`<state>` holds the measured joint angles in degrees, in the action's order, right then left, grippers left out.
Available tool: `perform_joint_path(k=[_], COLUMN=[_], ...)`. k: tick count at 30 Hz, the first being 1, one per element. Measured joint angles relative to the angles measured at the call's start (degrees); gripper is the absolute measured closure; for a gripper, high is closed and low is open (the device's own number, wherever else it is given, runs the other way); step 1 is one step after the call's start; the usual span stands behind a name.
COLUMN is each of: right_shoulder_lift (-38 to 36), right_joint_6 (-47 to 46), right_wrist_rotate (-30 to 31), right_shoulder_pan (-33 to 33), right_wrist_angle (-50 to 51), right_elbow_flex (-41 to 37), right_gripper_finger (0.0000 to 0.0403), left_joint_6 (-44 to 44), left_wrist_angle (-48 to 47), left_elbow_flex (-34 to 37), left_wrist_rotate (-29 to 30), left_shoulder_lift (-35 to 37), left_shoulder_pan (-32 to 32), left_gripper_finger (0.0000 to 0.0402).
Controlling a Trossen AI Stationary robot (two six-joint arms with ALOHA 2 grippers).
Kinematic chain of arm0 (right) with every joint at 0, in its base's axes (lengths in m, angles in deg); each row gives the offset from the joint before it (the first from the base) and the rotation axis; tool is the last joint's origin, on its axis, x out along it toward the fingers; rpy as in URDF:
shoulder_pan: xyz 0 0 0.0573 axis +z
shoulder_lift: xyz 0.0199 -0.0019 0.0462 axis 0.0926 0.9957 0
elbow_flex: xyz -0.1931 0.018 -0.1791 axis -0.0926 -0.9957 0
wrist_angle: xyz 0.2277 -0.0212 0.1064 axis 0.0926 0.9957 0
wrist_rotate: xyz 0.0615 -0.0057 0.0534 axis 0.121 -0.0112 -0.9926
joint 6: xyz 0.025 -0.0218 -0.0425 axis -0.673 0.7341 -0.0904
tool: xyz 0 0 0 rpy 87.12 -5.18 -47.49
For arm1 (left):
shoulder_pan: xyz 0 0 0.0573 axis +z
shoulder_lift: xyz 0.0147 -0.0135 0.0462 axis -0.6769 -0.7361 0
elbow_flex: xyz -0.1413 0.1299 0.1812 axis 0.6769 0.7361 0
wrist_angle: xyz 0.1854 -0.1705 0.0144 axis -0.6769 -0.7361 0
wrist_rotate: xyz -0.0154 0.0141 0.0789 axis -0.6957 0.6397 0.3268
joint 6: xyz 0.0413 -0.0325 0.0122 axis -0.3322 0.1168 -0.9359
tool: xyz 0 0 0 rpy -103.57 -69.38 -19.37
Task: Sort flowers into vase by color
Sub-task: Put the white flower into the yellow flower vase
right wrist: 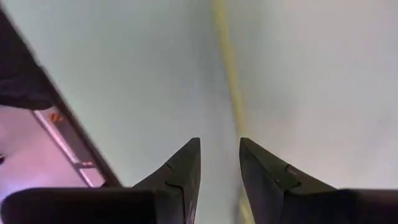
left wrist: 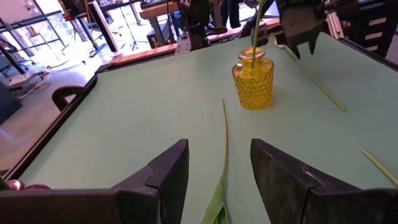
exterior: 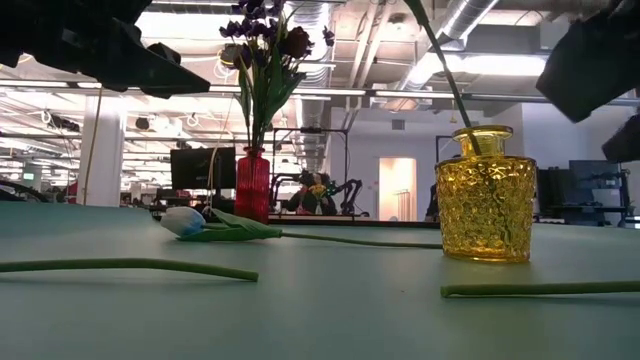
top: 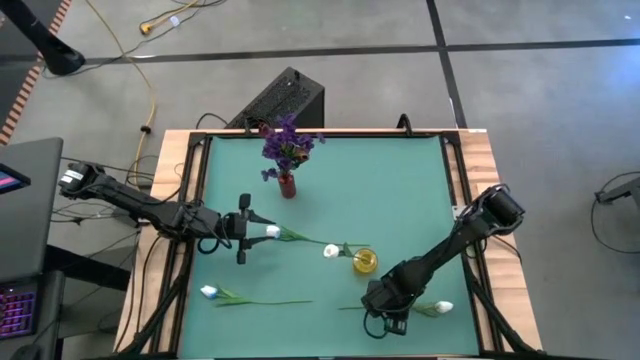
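Two vases stand on my green bench [top: 400, 190]: a red vase [top: 287, 185] already full of purple flowers [top: 288, 143], and a yellow vase [top: 365, 262] for the whites. Three white flowers lie flat near the yellow vase, a fourth leaning in it. My left gripper [top: 243, 229] and right gripper [top: 388, 324] are open and empty, the right one straddling a stem [left wrist: 225, 134].

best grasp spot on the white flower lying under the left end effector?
Grip the white flower's thin stem just behind the leaves, coming straight down with fingers either side. It lies flat on the table, running toward the yellow vase; the left end effector is open and well above it.
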<state>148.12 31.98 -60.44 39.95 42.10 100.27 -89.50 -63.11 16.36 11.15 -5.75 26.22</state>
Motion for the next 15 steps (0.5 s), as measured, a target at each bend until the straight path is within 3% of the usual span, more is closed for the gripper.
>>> perform_joint_path(k=[15], right_shoulder_lift=[0.0], right_joint_6=[0.2], right_wrist_rotate=[7.1], right_shoulder_pan=[2.4], right_wrist_angle=[0.2], right_elbow_flex=[-1.7], right_gripper_finger=[0.0266], left_joint_6=[0.1], left_wrist_angle=[0.0], left_elbow_flex=[0.0], left_wrist_rotate=[0.0], left_shoulder_lift=[0.0], left_shoulder_pan=[0.0], left_gripper_finger=[0.0239])
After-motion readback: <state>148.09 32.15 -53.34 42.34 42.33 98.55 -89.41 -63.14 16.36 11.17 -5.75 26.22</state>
